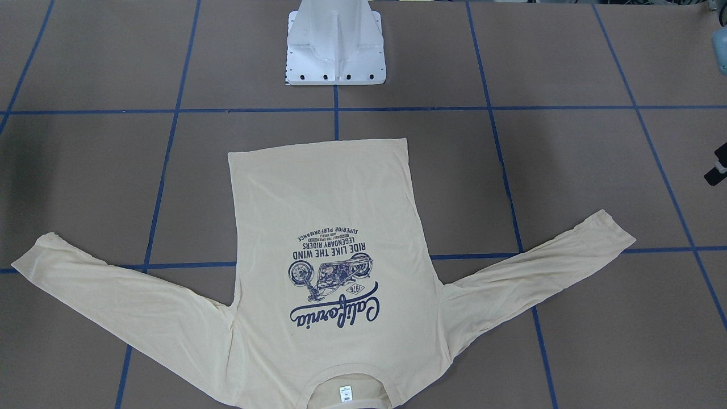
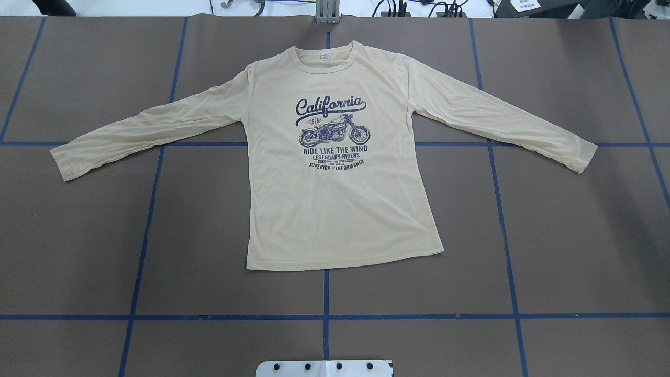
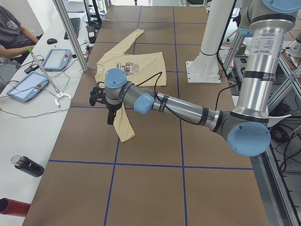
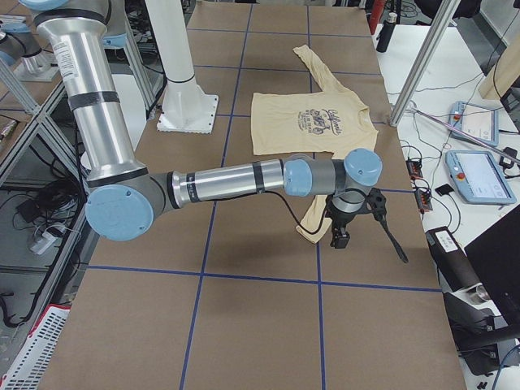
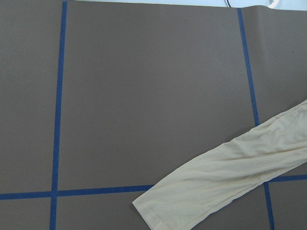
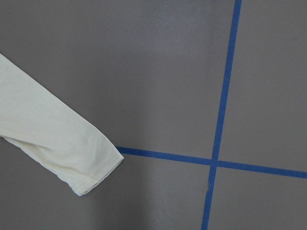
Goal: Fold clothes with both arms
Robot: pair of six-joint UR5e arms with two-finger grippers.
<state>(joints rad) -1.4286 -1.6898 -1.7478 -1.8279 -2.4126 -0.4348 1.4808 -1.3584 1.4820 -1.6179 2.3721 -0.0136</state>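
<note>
Shirt [image 2: 335, 199] lies flat at the centre of the desk [image 2: 78, 251], print up, collar at the far edge, hem toward the robot. Both sleeves are spread outward and angled slightly back toward the robot; no fold is present.

Left hand [image 3: 109, 117] hangs above the desk near the left cuff [image 5: 148, 211], apparently clear of the fabric. Right hand [image 4: 340, 236] hangs likewise near the right cuff [image 6: 96, 172]. The fingers of both hands are open (only the side views show them).

Step in hand, as judged: approach for the first fold, sleeves inward.

The next move calls for each hand to descend on its cuff and pinch the thin fabric without scraping the desk. Both hands then lift and carry the sleeves across the body together.
</note>
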